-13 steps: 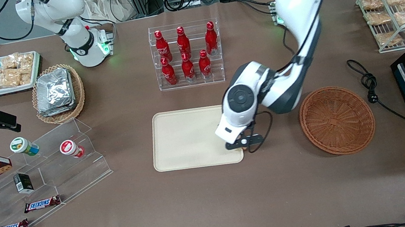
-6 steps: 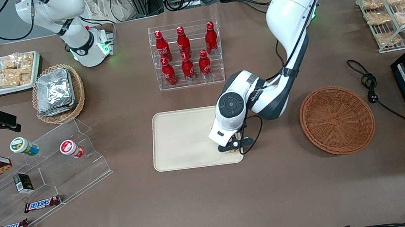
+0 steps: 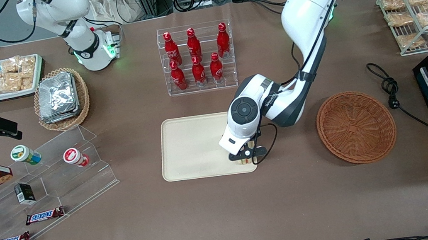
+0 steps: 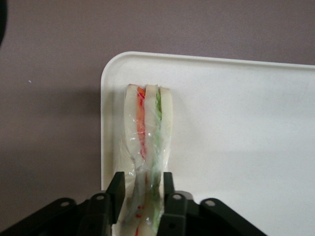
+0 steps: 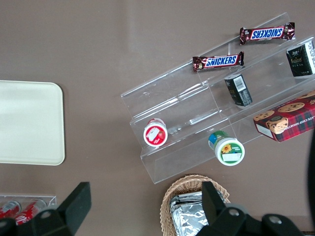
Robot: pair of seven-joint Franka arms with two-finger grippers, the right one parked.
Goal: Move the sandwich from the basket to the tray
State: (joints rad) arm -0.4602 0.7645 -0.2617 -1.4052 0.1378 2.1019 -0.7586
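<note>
**Sandwich down at the tray's corner**

The wrist cam is the only view that really shows it: the gripper (image 4: 140, 189) has both fingers (image 4: 116, 189) clamped on the sandwich (image 4: 147, 132), edge-up with orange-red and green filling, over the corner of the tray (image 4: 246, 147). From the front the gripper (image 3: 244, 156) sits at the tray's (image 3: 193, 148) corner nearest the basket (image 3: 356, 127), at about 5 o'clock, and the arm hides most of the sandwich. Compared to a second ago, the arm has swung further in over the tray and dropped lower. Readable text: SNICKERS on the bars (image 5: 218, 61) in the parked arm's view.
</note>
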